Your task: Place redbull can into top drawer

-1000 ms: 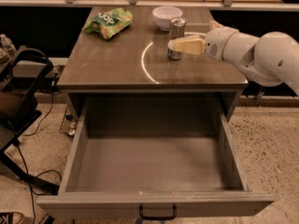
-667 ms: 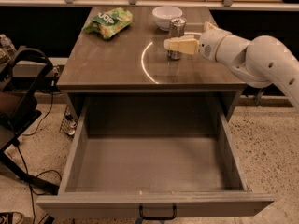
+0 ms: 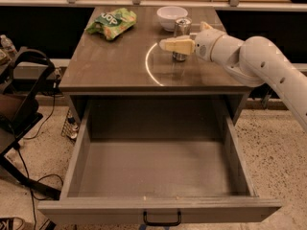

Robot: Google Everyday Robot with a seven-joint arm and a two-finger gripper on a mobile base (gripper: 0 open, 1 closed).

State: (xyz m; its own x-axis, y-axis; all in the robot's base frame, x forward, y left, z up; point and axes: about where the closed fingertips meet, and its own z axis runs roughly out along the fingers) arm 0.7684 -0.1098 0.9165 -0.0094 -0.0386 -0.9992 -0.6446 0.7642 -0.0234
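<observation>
**Gripper at can, not yet clamped; drawer open**

Gripper (image 3: 175,44) is a little right of the table's centre, reaching in from the right and lying across the middle of the can (image 3: 182,28). It hides that part of the can. It is spread around the can, not yet clamped on it.

Can: stands upright on the table, just in front of the white bowl (image 3: 171,16) and well apart from the green snack bag (image 3: 111,22). Its base appears to rest on the surface, though the view there is poor.

Drawer (image 3: 158,207): pulled fully out below the table, nothing in it, handle (image 3: 162,219) at front centre.

Handling assessment:
- Thin metal wall, judged stiff enough for a moderate squeeze but liable to dent under a hard one.
- Smooth, rounded side; likely slippery, and a grip off the centre line could let it twist or squirt out.
- Tall and slim on a small base, so it tips easily when nudged from the side.
- Weight is unknown; full or empty cannot be read.

Recommended hold: across the body at mid-height or slightly above, pressing on opposite sides, axis kept vertical. Avoid the rim and pull-tab.
</observation>
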